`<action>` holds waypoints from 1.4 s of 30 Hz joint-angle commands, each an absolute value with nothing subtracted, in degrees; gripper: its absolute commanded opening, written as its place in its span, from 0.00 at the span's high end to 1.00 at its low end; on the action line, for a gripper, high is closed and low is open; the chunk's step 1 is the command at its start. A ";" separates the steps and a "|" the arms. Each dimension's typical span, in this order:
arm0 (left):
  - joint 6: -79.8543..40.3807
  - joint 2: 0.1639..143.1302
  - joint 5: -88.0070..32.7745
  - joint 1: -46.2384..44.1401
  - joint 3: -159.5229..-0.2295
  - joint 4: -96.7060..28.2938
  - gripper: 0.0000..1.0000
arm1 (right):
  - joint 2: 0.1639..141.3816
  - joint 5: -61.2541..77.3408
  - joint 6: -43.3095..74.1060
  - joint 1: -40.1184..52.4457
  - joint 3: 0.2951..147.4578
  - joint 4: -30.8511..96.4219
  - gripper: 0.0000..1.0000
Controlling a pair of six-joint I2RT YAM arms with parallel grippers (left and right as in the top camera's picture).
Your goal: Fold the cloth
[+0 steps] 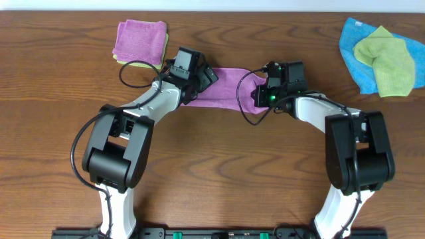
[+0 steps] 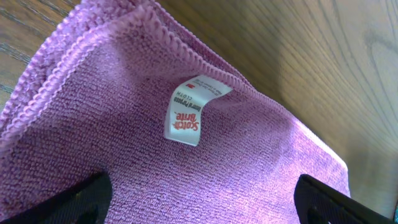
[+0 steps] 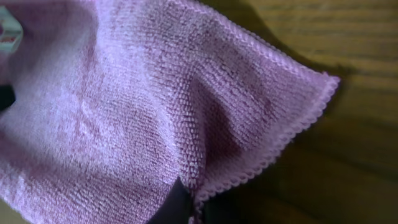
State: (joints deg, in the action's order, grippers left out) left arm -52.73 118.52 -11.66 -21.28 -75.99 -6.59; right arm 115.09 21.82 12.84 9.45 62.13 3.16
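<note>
At the far left of the table (image 1: pixel 219 166) lay one folded pile (image 1: pixel 139 41), a pink-purple piece on top with a yellow-green edge showing beneath it. Just right of it the left gripper (image 1: pixel 199 81) stood over the left end of the cloth (image 1: pixel 229 85), its two fingers (image 2: pixel 74 199) spread wide and released, holding nothing; one white label (image 2: pixel 189 112) showed on the fabric between them. The cloth itself lay as a purple band across the middle of the table, between the two grippers. At its right end the right gripper (image 1: pixel 260 98) was clenched, with the edge of the cloth pinched at its dark finger (image 3: pixel 173 208). Far right, well apart, lay one blue cloth (image 1: pixel 352 50) with one green cloth (image 1: pixel 388 60) on it.

The step in hand looked like taking hold of both ends for a fold. Next, the left fingers would probably need to close on their end, so both arms could lift and carry it over together.
</note>
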 commanded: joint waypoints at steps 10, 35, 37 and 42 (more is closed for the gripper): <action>-52.95 119.61 -11.46 -21.15 -76.27 -7.03 0.05 | 118.28 13.98 11.70 8.49 70.76 10.66 0.99; -50.28 113.67 -14.87 -17.54 -76.31 -6.61 0.05 | 117.64 18.13 8.38 14.09 86.17 32.14 0.99; -50.15 112.12 -14.94 -16.69 -76.31 -6.70 0.05 | 117.64 17.76 7.01 14.24 87.33 33.34 0.99; -50.11 107.77 -15.09 -14.94 -76.31 -10.28 0.05 | 117.64 17.74 6.72 14.92 88.27 34.24 0.99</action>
